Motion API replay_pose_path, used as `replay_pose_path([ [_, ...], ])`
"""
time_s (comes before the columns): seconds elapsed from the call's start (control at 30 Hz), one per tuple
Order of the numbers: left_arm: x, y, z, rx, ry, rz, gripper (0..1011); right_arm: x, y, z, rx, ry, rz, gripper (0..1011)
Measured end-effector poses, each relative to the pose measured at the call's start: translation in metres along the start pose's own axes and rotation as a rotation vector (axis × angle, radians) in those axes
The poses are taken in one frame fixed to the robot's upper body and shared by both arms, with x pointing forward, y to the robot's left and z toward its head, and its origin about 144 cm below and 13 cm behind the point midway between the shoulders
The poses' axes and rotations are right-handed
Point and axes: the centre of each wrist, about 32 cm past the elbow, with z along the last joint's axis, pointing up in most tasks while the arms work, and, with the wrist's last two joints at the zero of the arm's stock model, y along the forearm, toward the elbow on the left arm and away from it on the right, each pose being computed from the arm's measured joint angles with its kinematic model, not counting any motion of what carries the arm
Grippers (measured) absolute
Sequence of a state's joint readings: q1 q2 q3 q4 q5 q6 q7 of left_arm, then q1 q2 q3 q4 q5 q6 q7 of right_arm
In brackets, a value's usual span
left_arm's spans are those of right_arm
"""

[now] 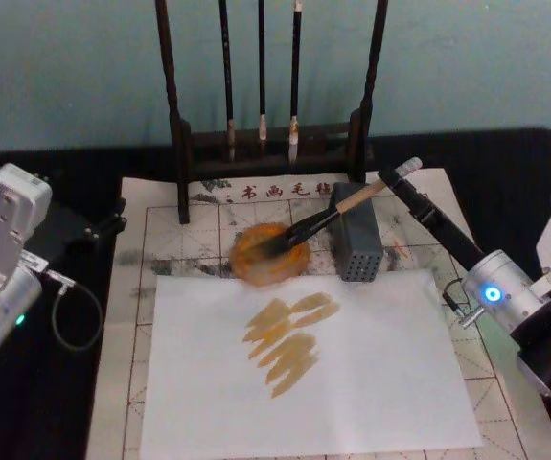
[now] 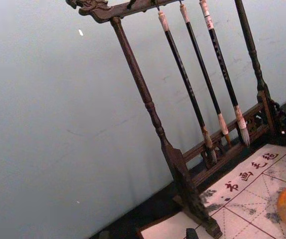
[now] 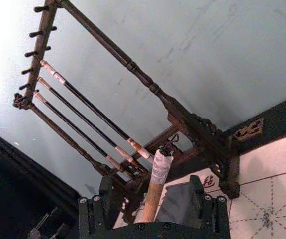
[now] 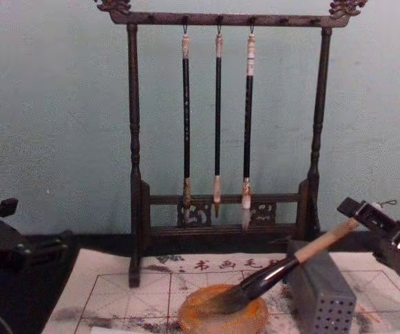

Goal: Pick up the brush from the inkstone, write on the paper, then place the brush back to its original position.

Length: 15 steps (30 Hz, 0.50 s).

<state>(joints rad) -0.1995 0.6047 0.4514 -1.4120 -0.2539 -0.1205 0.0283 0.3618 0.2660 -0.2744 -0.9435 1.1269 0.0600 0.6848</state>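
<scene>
Head view, brush: the brush [image 1: 337,213] lies slanted, its dark tip in the inkstone [image 1: 254,268] and its handle crossing the corner of a grey perforated block [image 1: 361,251] (resting on it or just above it, I cannot tell).
Right gripper [image 1: 401,184]: set about the handle just below the white-wrapped end. It is open and merely sits round the wood.
Paper [image 1: 129,364]: red-gridded and ink-smudged, under the inkstone and the block. A plain white sheet [image 1: 380,383] lies on it, bearing tan strokes [image 1: 289,340].
Left arm [image 1: 5,254]: parked over the bench [image 1: 59,422] at the left, well apart.
Step in hand: with the gripper open about the handle and the tip in the inkstone, probably the pick-up of the brush.
Doing it well: let inkstone and block carry the weight until the grip tightens, and close evenly so the handle does not roll. Then lift the brush, clear of the rack [image 1: 275,161].
Writing: red characters [image 1: 265,191] along the paper's far edge read 书画毛毡, the last less surely. No brand seen.
</scene>
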Motion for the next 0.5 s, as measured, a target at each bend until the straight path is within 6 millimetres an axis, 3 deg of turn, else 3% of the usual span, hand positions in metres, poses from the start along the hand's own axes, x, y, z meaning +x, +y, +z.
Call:
replay_pose_path([
  [0.5,0.0,0.0,0.0,0.0,0.0,0.0,1001,0.0009,0.0039,-0.0038,0.01,0.047,0.003,1000],
])
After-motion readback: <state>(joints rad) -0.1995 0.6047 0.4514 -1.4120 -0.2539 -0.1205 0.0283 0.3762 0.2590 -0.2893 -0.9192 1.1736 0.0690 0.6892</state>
